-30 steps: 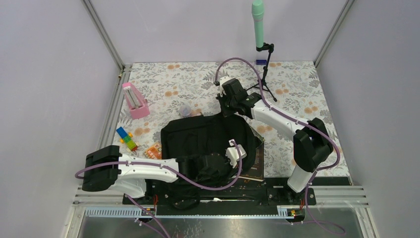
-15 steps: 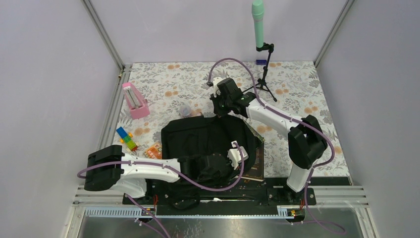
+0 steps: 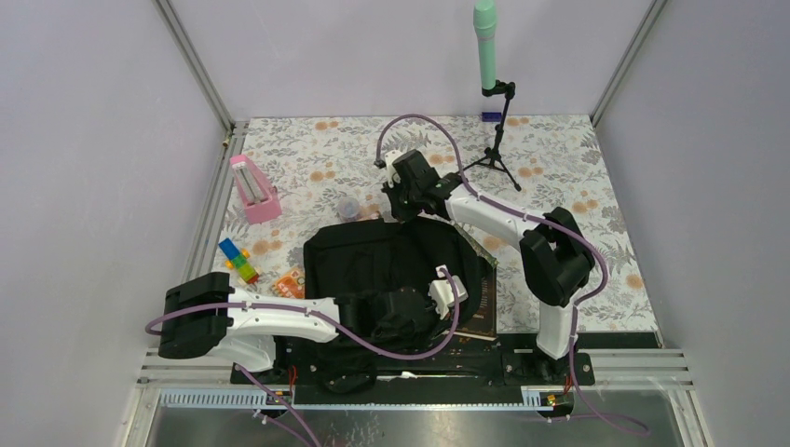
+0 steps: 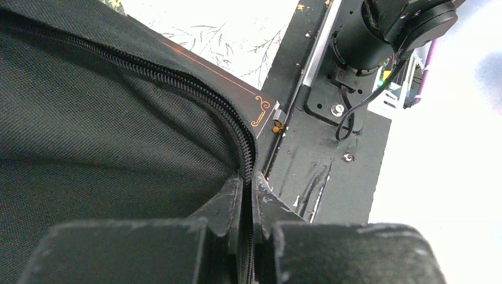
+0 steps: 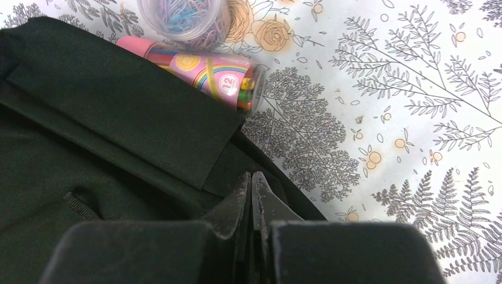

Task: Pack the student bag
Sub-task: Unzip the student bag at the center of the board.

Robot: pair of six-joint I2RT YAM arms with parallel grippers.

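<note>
- Top external view: the black backpack (image 3: 373,265) lies flat at the middle of the near edge of the flowered desk (image 3: 578,177), and its near end reaches the arms' bases.
- A dark book (image 3: 484,312) with thin orange lines pokes out from under the backpack's right side, toward the near right corner.
- Left wrist view: the left tool (image 4: 247,180) has its fingers drawn narrow. The backpack's zip runs straight in between them, so it grips the backpack there, just beside the book's corner.
- Right wrist view: the right tool (image 5: 250,177) has its fingers pressed together, with the tips down at the backpack's far rim. I cannot tell whether any cloth is caught between them.
- Just past that rim a pink tube (image 5: 201,68) with coloured sticks inside lies against the backpack, partly under a flap. A clear cup of paper clips (image 5: 183,15) stands just beyond the tube.
- Toward the left edge a pink box (image 3: 253,189) stands upright. Some coloured toy blocks (image 3: 239,261) lie nearer, and a small orange card (image 3: 291,282) lies just beside the backpack's left side.
- Near the far edge, right of the middle, a small black tripod (image 3: 493,160) holds a pale green stick (image 3: 484,42) upright.
</note>
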